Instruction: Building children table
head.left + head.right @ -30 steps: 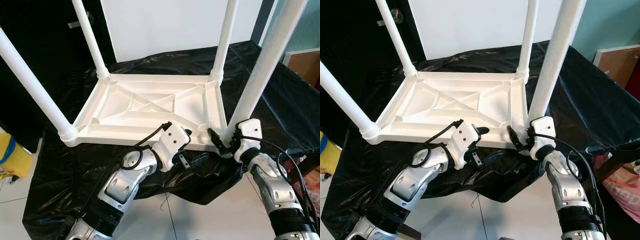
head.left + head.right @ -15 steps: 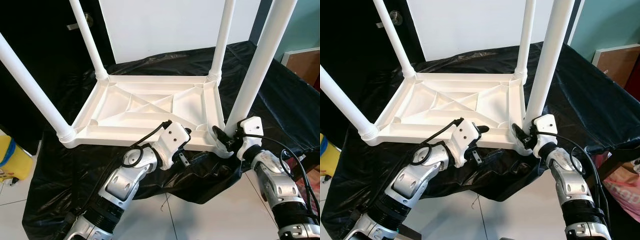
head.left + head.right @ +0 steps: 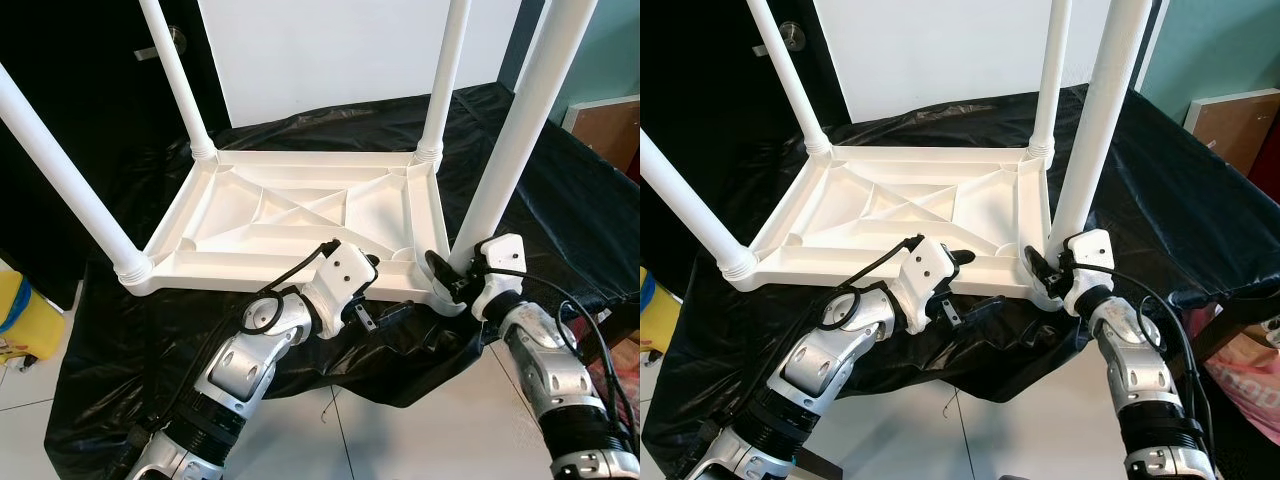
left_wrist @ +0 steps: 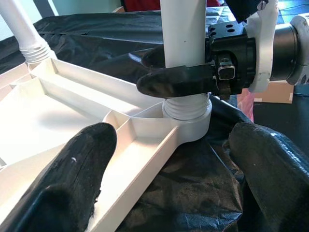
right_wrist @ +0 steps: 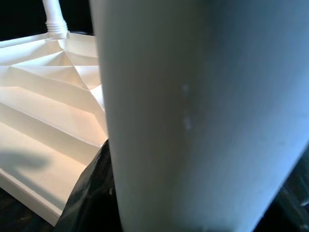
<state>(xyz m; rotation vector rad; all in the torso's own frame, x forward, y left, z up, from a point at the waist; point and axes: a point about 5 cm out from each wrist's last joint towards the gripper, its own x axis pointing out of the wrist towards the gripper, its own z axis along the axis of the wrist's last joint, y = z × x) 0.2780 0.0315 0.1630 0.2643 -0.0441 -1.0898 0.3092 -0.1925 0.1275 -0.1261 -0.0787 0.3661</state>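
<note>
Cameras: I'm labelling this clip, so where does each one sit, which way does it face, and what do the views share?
Left eye, right eye: on the head, looking forward and down at the upturned tabletop on black sheet; both silver arms show.
Left wrist: along the left pincer toward the near right leg, where the right pincer clamps.
Right wrist: pressed close to that leg, tabletop ribs beside it.
Shared: all show that leg and the tabletop.
</note>
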